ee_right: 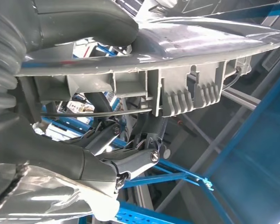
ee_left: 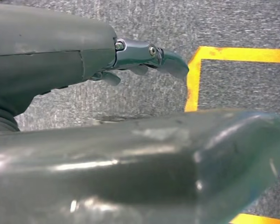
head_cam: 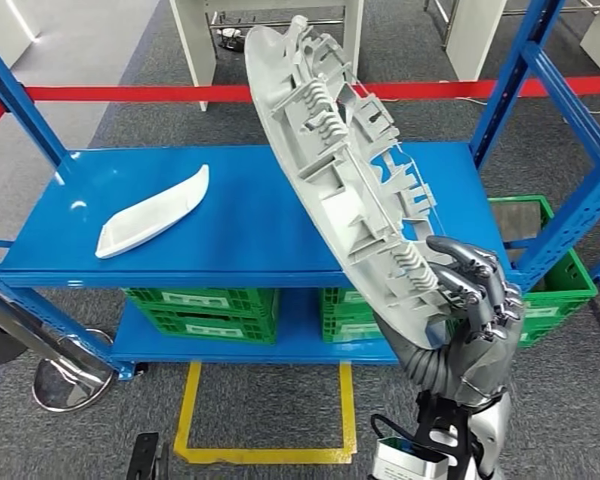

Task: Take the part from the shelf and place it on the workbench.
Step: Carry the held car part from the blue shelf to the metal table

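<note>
Grey carpet runs under a blue shelf [head_cam: 229, 215] in your head view, with a red tape line behind it and green crates [head_cam: 206, 305] on the lower tier. Your right hand [head_cam: 474, 300] grips the part [head_cam: 342, 170] at its lower end, lifted above the shelf and tilted up and away from you. A smaller white piece [head_cam: 153, 215] lies flat on the shelf, well apart. The part looks like stiff moulded plastic, long and probably light, but held at one end it will lever hard against your fingers; the ribs and clips on its open face look snappable, so carry it slowly and keep the grip on the solid rim.

Your left wrist view looks down at carpet and a yellow floor line [ee_left: 193, 79]; the left hand [ee_left: 145, 58] holds nothing, fingers slightly curled and close together.

Your right wrist view shows the thumb [ee_right: 86, 21] over the part's [ee_right: 188, 42] smooth side, fingers [ee_right: 131, 161] curled under the ribbed side.
</note>
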`<state>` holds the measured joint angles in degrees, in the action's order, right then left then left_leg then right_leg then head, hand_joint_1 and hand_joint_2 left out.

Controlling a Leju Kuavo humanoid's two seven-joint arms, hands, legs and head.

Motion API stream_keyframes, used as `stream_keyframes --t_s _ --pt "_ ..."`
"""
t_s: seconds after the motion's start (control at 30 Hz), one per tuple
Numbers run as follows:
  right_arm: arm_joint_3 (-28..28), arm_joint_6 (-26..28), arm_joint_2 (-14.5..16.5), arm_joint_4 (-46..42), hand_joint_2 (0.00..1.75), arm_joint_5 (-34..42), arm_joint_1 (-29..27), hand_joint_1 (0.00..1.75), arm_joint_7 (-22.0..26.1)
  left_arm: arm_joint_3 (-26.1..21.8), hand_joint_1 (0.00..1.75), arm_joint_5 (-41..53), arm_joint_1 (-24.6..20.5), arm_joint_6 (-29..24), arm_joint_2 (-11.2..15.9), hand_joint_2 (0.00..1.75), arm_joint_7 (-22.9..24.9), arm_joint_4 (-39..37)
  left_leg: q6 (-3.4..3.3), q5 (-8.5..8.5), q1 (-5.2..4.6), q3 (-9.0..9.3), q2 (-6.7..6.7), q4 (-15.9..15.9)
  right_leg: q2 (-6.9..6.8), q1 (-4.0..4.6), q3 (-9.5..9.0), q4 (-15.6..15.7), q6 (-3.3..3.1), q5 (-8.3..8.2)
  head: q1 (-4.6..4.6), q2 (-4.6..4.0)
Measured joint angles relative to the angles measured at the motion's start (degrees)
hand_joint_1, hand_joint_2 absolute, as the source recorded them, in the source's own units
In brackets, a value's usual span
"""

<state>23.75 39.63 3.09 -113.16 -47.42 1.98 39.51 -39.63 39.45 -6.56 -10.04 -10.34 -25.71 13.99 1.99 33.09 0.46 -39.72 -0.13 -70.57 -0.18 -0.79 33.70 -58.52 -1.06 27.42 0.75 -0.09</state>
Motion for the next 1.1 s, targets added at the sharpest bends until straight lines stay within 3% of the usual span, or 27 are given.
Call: stream_keyframes --t_s 0.03,0.07,0.1,0.2,0.27,0.33,0.37,0.4,0.43,0.5,0.53,0.57,0.6,0.67,0.73,0.8,0.83,0.87,0.9,0.97,1.03,1.07,1.1 --pt "0.01 0.00 -0.04 0.01 1.75 -0.02 -0.02 1.75 0.01 0.00 0.00 0.07 0.00 0.01 0.01 0.00 0.04 0.00 0.02 1.56 0.00 -0.31 0.00 -2.74 -0.03 0.11 0.66 -0.02 -0.05 -0.49 -0.01 0.00" --pt "0.02 0.00 -0.08 0.01 1.75 0.01 -0.04 1.75 0.01 0.00 0.00 0.10 0.00 0.01 0.02 0.00 0.09 0.00 -0.08 1.98 -0.02 0.40 0.00 -3.39 -0.04 0.24 1.34 -0.03 -0.05 -1.00 -0.01 0.00" --pt "0.03 0.00 -0.12 0.01 1.75 0.04 -0.05 1.75 0.01 0.00 0.00 0.13 -0.02 0.01 0.03 0.00 0.15 0.00 -0.29 1.46 -0.05 2.17 0.00 -1.89 -0.02 0.37 1.98 -0.04 -0.02 -1.52 -0.01 0.00" --pt "0.19 0.00 -0.24 -0.01 1.75 -0.18 0.26 1.75 -0.50 0.02 0.00 0.16 -0.36 0.00 0.10 0.00 0.50 0.00 -1.51 -1.54 -0.42 10.26 0.00 10.00 -0.01 0.68 3.37 -0.04 0.23 -3.04 -0.06 0.00" --pt "0.47 0.00 -0.34 0.01 1.75 -0.83 0.87 1.75 -1.54 0.04 0.00 0.19 -0.68 -0.03 0.12 0.00 0.89 0.00 -2.09 -2.09 -0.82 11.97 0.00 13.50 -0.15 0.65 3.83 0.01 0.79 -3.98 -0.08 0.00" --pt "0.72 0.00 -0.44 -0.01 1.75 -1.30 1.37 1.75 -2.39 0.04 0.00 0.19 -0.72 -0.09 0.09 0.00 1.17 0.00 -2.55 -3.09 -0.97 11.48 0.05 13.73 -0.21 0.50 4.06 0.24 1.51 -4.86 -0.06 0.00" --pt "0.78 0.00 -0.50 -0.03 1.75 -1.30 1.49 1.75 -2.59 0.03 0.00 0.17 -0.73 -0.14 0.06 0.00 1.25 0.00 -2.89 -3.81 -0.89 11.14 0.18 14.00 -0.13 0.45 4.36 0.07 1.84 -4.56 -0.08 0.00" --pt "0.80 0.01 -0.59 -0.07 1.75 -1.16 1.56 1.75 -2.65 0.03 0.00 0.15 -0.79 -0.20 0.03 0.00 1.31 0.00 -3.28 -4.62 -0.75 10.63 0.31 14.31 -0.03 0.42 4.97 -0.82 2.11 -3.25 -0.16 0.00" --pt "0.81 0.01 -0.69 -0.10 1.75 -0.95 1.60 1.75 -2.62 0.02 0.00 0.14 -0.86 -0.25 -0.01 0.00 1.34 0.00 -3.57 -5.47 -0.59 9.93 0.44 14.61 0.06 0.40 5.83 -2.84 2.37 -0.91 -0.27 0.00" --pt "0.82 0.02 -0.85 -0.16 1.75 -0.46 1.60 1.75 -2.47 0.02 0.00 0.13 -0.89 -0.28 -0.10 0.00 1.34 0.00 -3.84 -6.83 -0.58 8.27 0.59 14.54 0.11 0.22 7.61 -9.52 2.79 4.84 -0.43 0.00" --pt "0.83 0.02 -0.89 -0.16 1.75 -0.29 1.58 1.75 -2.42 0.02 0.00 0.13 -0.85 -0.27 -0.15 0.00 1.34 0.00 -3.77 -7.48 -0.57 7.34 0.65 14.44 0.10 0.15 7.98 -12.85 3.01 6.46 -0.45 0.00" --pt "0.84 0.02 -0.93 -0.16 1.75 -0.17 1.55 1.75 -2.39 0.02 0.00 0.13 -0.82 -0.26 -0.20 0.00 1.34 0.00 -3.67 -8.11 -0.54 6.40 0.72 14.29 0.09 0.07 7.68 -14.86 3.19 6.69 -0.44 0.00" --pt "0.85 0.02 -0.99 -0.16 1.75 -0.13 1.54 1.75 -2.39 0.02 0.00 0.13 -0.81 -0.25 -0.22 0.00 1.34 0.00 -3.50 -8.71 -0.47 5.43 0.77 14.08 0.07 -0.02 6.47 -15.04 3.36 5.72 -0.45 0.00" --pt "0.85 0.02 -1.11 -0.16 1.75 -0.09 1.58 1.75 -2.40 0.02 0.00 0.13 -0.83 -0.23 -0.26 0.00 1.34 0.00 -3.00 -9.71 -0.32 3.72 0.81 13.45 0.06 -0.32 1.31 -9.74 3.70 3.11 -0.44 0.00" --pt "0.84 0.02 -1.15 -0.19 1.75 -0.09 1.71 1.75 -2.42 0.02 0.00 0.13 -0.85 -0.22 -0.23 0.00 1.34 0.00 -2.36 -10.49 -0.42 2.56 0.74 12.69 0.13 -0.39 -4.35 -2.16 3.75 3.57 -0.55 0.00" --pt "0.82 0.01 -1.20 -0.23 1.75 -0.09 1.76 1.75 -2.42 0.02 0.00 0.13 -0.83 -0.26 -0.19 0.00 1.34 0.00 -1.81 -11.38 -0.59 1.99 0.69 12.29 0.25 -0.21 -6.05 0.96 3.15 4.78 -0.67 0.00" --pt "0.81 0.01 -1.22 -0.25 1.75 -0.10 1.72 1.75 -2.41 0.01 0.00 0.13 -0.78 -0.29 -0.18 0.00 1.34 -0.01 -1.54 -11.84 -0.57 1.81 0.69 12.29 0.25 -0.20 -5.52 0.91 2.56 4.56 -0.67 0.00" --pt "0.80 0.00 -1.24 -0.25 1.75 -0.11 1.73 1.75 -2.40 0.01 0.00 0.13 -0.74 -0.32 -0.17 0.00 1.34 -0.01 -1.25 -11.71 -0.45 1.55 0.66 12.17 0.15 -0.21 -4.92 0.84 2.02 4.12 -0.69 0.00" --pt "0.80 0.00 -1.25 -0.26 1.75 -0.12 1.76 1.75 -2.40 0.00 0.00 0.13 -0.67 -0.34 -0.16 0.00 1.34 -0.02 -0.94 -10.54 -0.35 1.14 0.63 11.46 0.05 -0.22 -4.47 0.77 1.42 3.58 -0.66 0.00" --pt "0.79 0.00 -1.25 -0.28 1.75 -0.11 1.82 1.75 -2.40 0.00 0.00 0.13 -0.59 -0.34 -0.17 0.00 1.34 -0.02 -0.41 -5.11 -0.21 -0.18 0.56 6.76 -0.12 -0.25 -3.12 0.78 0.55 2.26 -0.60 0.00" --pt "0.79 0.00 -1.26 -0.30 1.75 -0.12 1.78 1.75 -2.40 0.01 0.00 0.13 -0.58 -0.34 -0.17 0.00 1.34 -0.02 -0.21 0.01 -0.20 -1.35 0.55 -0.60 -0.12 -0.08 -1.49 0.68 0.26 0.83 -0.57 0.00" --pt "0.79 0.00 -1.26 -0.30 1.75 -0.12 1.75 1.75 -2.40 0.01 0.00 0.13 -0.59 -0.34 -0.17 0.00 1.34 -0.02 -0.25 0.78 -0.21 -1.28 0.54 -3.11 -0.12 0.04 -0.59 0.61 0.22 0.14 -0.59 0.00" --pt "0.79 0.00 -1.27 -0.30 1.75 -0.12 1.73 1.75 -2.40 0.01 0.00 0.13 -0.59 -0.34 -0.17 0.00 1.34 -0.02 -0.42 0.37 -0.23 -0.42 0.53 -3.95 -0.11 0.20 0.36 0.56 0.22 -0.54 -0.58 0.00"
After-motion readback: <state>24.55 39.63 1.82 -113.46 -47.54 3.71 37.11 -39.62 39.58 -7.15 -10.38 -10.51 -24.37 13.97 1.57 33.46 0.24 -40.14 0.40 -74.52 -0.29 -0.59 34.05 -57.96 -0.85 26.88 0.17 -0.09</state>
